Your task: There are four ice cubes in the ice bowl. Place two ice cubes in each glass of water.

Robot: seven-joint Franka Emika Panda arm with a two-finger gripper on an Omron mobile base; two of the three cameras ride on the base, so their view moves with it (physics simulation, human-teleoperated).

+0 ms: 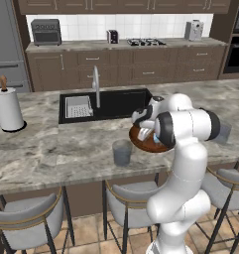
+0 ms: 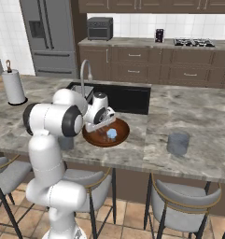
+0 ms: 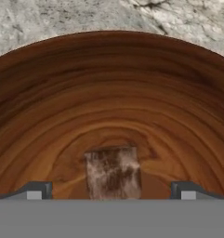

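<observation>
My tool (image 3: 111, 193) hangs open inside the bowl (image 2: 121, 136) on the bench (image 2: 193, 112), one cube (image 3: 113, 173) between its tips. A glass (image 1: 122, 152) stands nearby; my arm hides another.

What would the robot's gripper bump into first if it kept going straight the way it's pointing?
Probably the ice cube. The open gripper points down into the ice bowl, and the cube sits right between its fingertips. How much gap is left above it is hard to tell.

1 ice cube (image 3: 113, 173) between the wide-set fingertips (image 3: 36, 191), bare ice bowl (image 3: 108, 93) floor all around
</observation>
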